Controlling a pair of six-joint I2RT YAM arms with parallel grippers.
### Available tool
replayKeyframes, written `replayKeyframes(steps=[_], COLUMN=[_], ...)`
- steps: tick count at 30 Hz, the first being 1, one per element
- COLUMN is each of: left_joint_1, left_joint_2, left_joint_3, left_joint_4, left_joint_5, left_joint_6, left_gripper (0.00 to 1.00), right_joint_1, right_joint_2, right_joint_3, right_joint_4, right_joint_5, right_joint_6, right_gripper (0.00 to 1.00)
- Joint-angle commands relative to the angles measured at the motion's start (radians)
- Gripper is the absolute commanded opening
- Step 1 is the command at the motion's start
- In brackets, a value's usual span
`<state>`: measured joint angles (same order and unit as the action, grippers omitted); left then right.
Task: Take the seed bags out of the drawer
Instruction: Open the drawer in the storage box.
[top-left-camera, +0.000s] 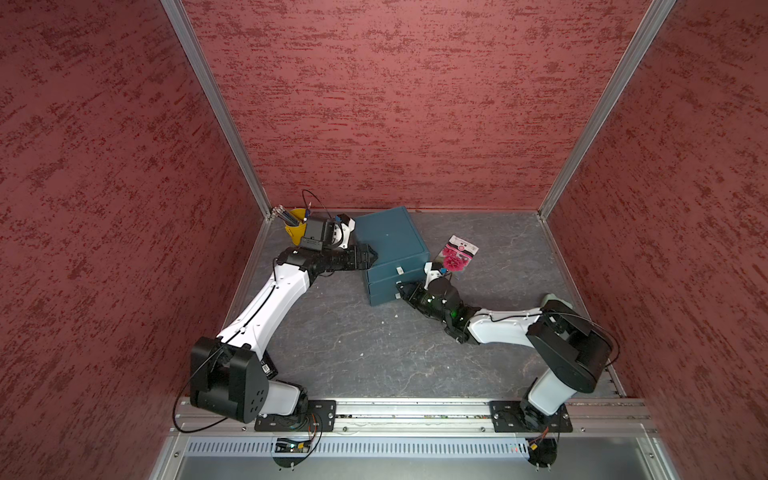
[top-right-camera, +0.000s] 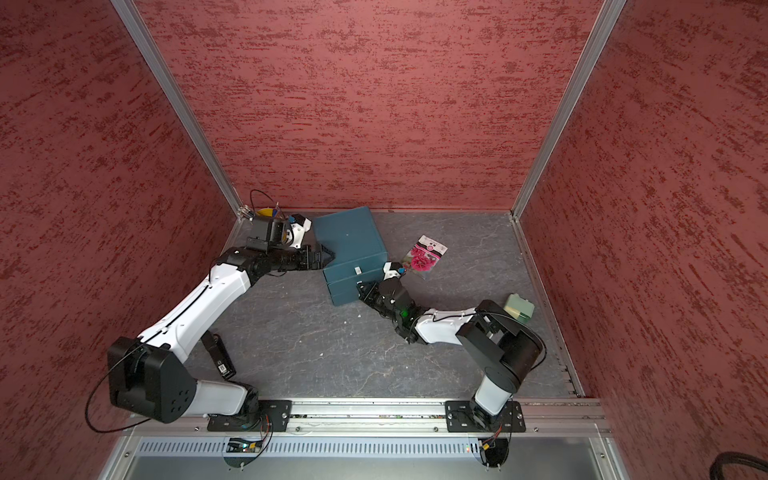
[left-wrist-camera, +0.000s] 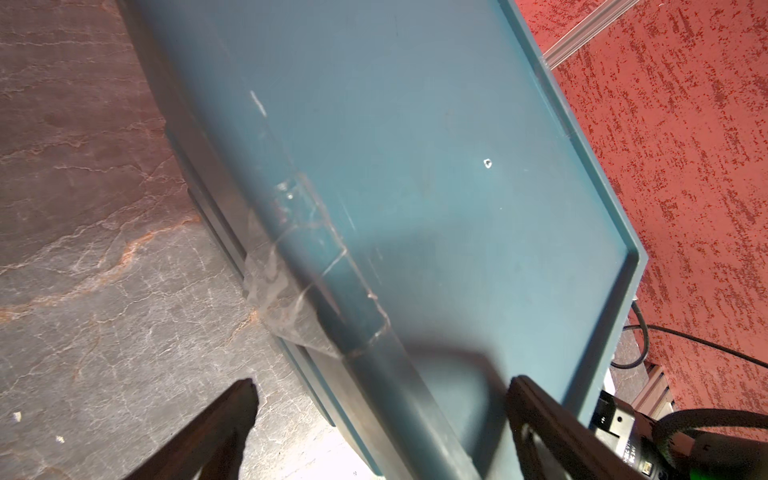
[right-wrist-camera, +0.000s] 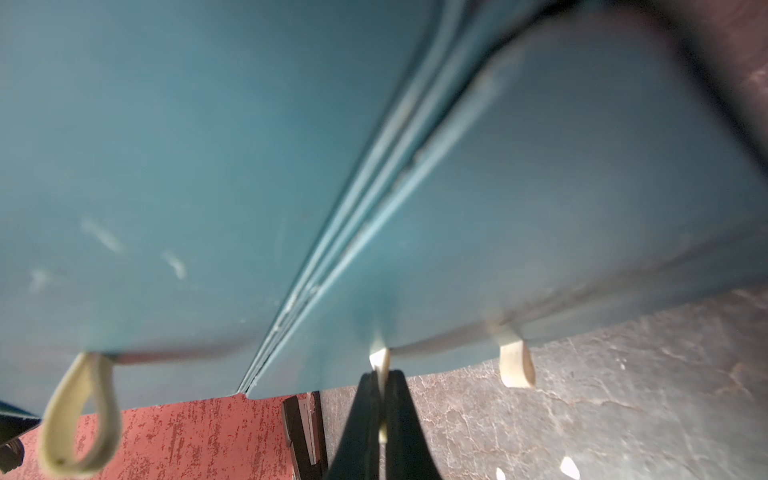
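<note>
Now my right pincer (right-wrist-camera: 383, 376) is pinching a cream tab (right-wrist-camera: 380, 358) on the cabinet (right-wrist-camera: 166, 166); left pincer (left-wrist-camera: 382, 382) spread over its top edge.

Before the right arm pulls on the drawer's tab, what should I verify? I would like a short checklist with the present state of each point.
1. Right gripper shut on the cream pull tab: ok.
2. Left gripper open astride the top edge of the drawer unit, placed to brace it: ok; actual contact cannot tell.
3. Table in front of the drawer fronts free for the pull: ok, only small white specks there.
4. Pink seed bag out on the table beside the unit: ok.
5. Other seed bags inside: cannot tell, the drawers look shut.
</note>
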<state>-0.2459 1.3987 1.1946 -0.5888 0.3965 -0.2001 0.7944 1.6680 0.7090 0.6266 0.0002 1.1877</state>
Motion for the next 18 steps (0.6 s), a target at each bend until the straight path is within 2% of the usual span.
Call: replayKeyframes(steps=[1, 8, 18], left_joint_1=[0.006, 0.0, -0.01], left_joint_2=[-0.014, -0.009, -0.01], left_joint_3=[-0.012, -0.006, -0.009], left_joint_4=[-0.038, -0.032, -0.023], left_joint_5=[-0.004, -0.003, -0.008], left_joint_6=[0.025, 0.019, 0.012], left_gripper=[0.97, 0.97, 0.97], right_joint_1=[-0.009, 0.035, 0.155], right_joint_2=[-0.04, -0.128, -0.3], right_joint_3=[-0.014, -0.047, -0.131], right_joint_4=[-0.02, -0.119, -0.275], right_joint_5=[0.015, 0.029, 0.12], right_joint_6=[-0.011, -0.019, 0.007], right_gripper=[0.0, 0.0, 0.0])
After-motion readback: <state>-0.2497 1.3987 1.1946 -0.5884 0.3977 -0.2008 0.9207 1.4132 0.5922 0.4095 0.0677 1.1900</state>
